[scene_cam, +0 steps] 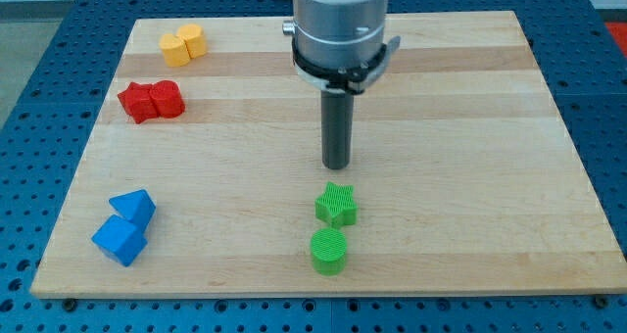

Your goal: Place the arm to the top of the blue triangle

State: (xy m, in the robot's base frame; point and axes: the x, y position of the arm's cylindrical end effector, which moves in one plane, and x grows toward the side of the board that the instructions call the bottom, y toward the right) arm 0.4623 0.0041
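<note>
The blue triangle (134, 207) lies near the board's bottom left, touching a blue cube (120, 240) just below it. My tip (336, 166) is at the end of the dark rod near the board's middle, far to the right of the blue triangle and slightly above its level. The tip stands just behind a green star (336, 204) without touching it.
A green cylinder (329, 250) sits below the green star. Two red blocks (152, 101) lie at the left, two yellow blocks (183, 44) at the top left. The wooden board (470, 176) rests on a blue perforated table.
</note>
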